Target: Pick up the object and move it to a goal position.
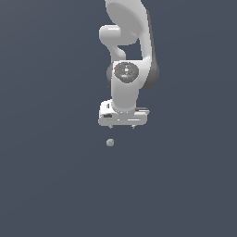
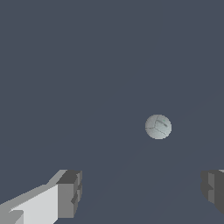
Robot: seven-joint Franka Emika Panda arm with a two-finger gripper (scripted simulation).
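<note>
The object is a tiny pale grey, faintly greenish ball [image 1: 110,142] on the flat dark grey surface. In the wrist view the ball [image 2: 158,127] lies ahead of the gap between my two fingers, nearer one side. My white gripper [image 1: 122,126] hangs just above the ball in the exterior view, slightly toward that view's right of it. The gripper [image 2: 142,194] is open and empty, with its fingertips [image 2: 70,192] wide apart. Nothing is held.
The white arm [image 1: 127,55] rises behind the gripper at the exterior view's top centre. The dark grey surface [image 1: 55,176] stretches all around.
</note>
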